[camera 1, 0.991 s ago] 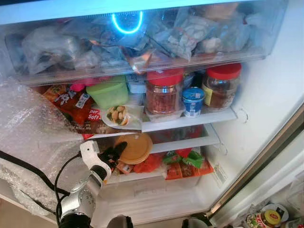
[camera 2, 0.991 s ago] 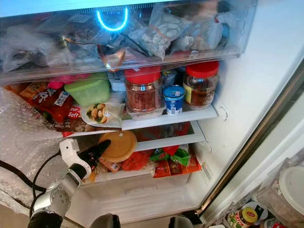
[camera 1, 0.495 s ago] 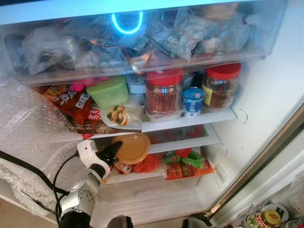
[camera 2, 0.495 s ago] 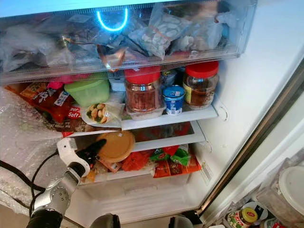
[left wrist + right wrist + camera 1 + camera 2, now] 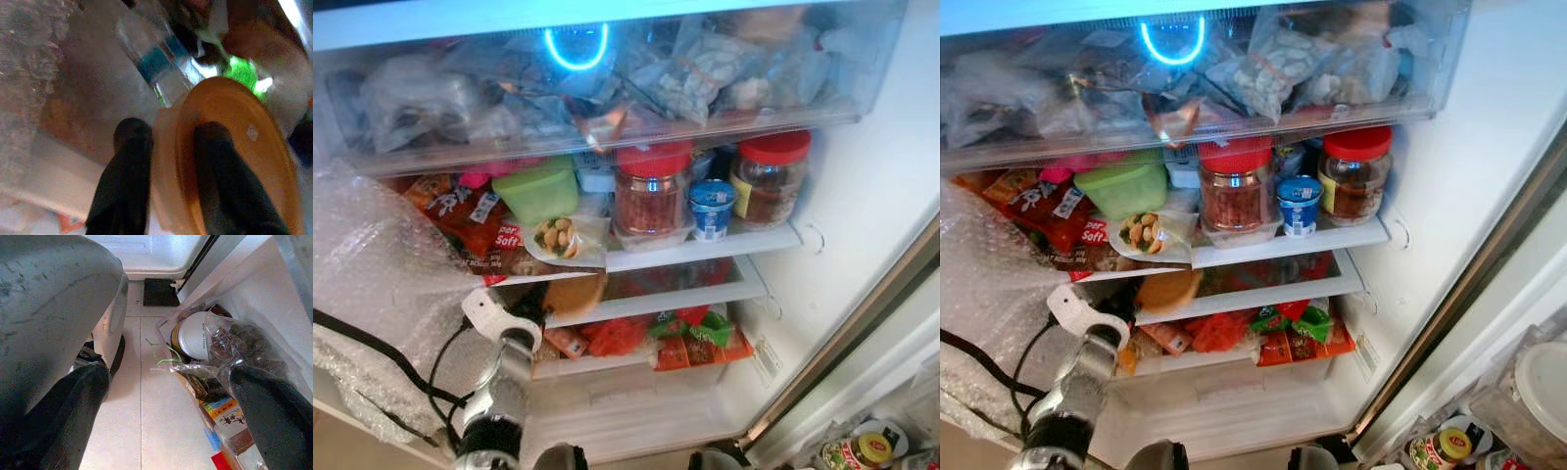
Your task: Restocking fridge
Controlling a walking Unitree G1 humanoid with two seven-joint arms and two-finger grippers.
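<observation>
Left claw point(image 5: 168, 152) clamped on orange-lidded tub point(image 5: 570, 294), now pushed deeper under middle shelf point(image 5: 705, 249) than half a second ago, near its left edge. Stowing nearly done; release pending. Right claw point(image 5: 171, 396) idle, spread open.

the round plastic tub with the orange lid point(image 5: 230, 161) sits between two black fingers point(image 5: 128, 181). two glass jars have red lids point(image 5: 653, 157). a small pot is blue and white point(image 5: 711, 209). a box is light green point(image 5: 540, 191). the bubble wrap point(image 5: 372, 264) is clear with little dots.
</observation>
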